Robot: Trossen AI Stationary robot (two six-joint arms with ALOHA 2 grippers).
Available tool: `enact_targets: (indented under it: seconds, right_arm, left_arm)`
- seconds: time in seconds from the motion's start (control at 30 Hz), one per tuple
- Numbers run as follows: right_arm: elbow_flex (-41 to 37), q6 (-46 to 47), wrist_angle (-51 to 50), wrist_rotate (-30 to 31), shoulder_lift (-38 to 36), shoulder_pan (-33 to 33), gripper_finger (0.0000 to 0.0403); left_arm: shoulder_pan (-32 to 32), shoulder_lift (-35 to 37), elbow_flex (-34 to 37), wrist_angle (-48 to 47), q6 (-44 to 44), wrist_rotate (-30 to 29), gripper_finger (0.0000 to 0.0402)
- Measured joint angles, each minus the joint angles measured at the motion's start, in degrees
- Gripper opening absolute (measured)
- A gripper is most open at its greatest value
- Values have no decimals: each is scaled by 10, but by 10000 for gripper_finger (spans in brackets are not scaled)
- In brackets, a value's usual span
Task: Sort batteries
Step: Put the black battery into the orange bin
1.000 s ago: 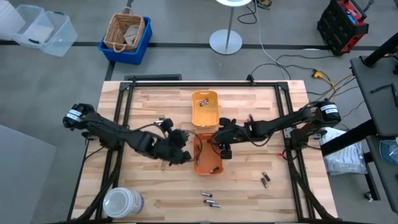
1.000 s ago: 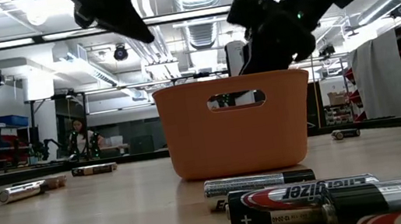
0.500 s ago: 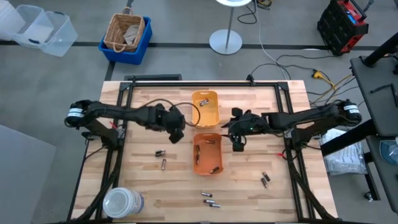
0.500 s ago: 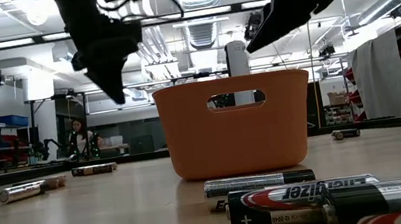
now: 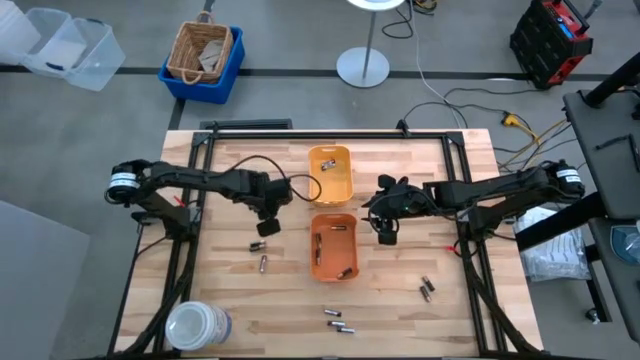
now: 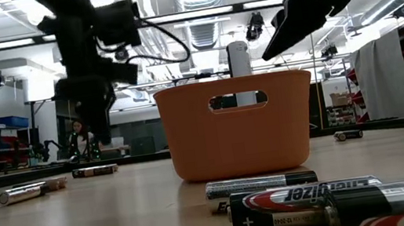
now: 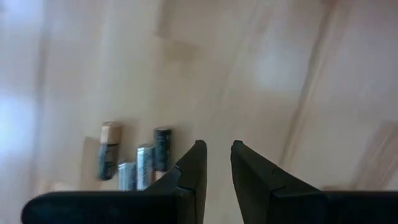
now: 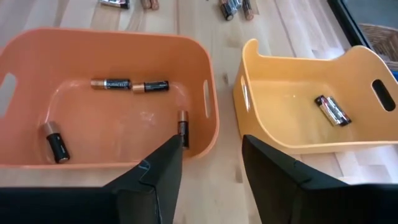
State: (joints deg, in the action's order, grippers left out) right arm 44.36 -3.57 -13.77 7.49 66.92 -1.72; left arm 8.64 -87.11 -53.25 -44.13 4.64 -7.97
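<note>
I am hovering my left gripper (image 5: 268,226) over the bare wood left of the orange tray (image 5: 334,246), with its jaws nearly closed and holding nothing; in the left wrist view only a thin gap shows between the fingers (image 7: 194,163). A small cluster of batteries (image 7: 134,160) is lying just to the left of those fingers. From above I am seeing three of them (image 5: 261,254) on the table just below that gripper.

My right gripper (image 5: 386,233) is hanging to the right of the gap between the two trays, jaws apart and empty. Through its wrist camera I am looking into the orange tray (image 8: 25,43), which is holding four batteries, and the yellow tray (image 8: 292,59), which is holding two. More are lying loose near the front edge (image 5: 336,320) and to the right (image 5: 426,289).

The step in hand, as I judge it, is picking up one of the loose cells on the left. To do it well I am planning to spread the left jaws wider before descending, since the present gap looks too narrow for a cell. I should line the fingers across the battery's length, not along it, so it cannot roll out. I should come straight down on one cell, clear of its neighbour, and close only once both fingers flank it.
</note>
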Motion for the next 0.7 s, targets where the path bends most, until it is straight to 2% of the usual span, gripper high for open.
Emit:
enact_targets:
  seconds: [0.37, 0.53, 0.7]
  right_arm:
    - [-1, 1, 0, 0, 3, 0, 159]
    - [-1, 2, 3, 0, 6, 0, 152]
    - [-1, 2, 4, 0, 7, 0, 152]
  left_arm:
    - [1, 0, 92, 90, -27, -13, 55]
    - [1, 0, 93, 94, -27, -25, 55]
    - [4, 1, 86, 95, -41, -65, 55]
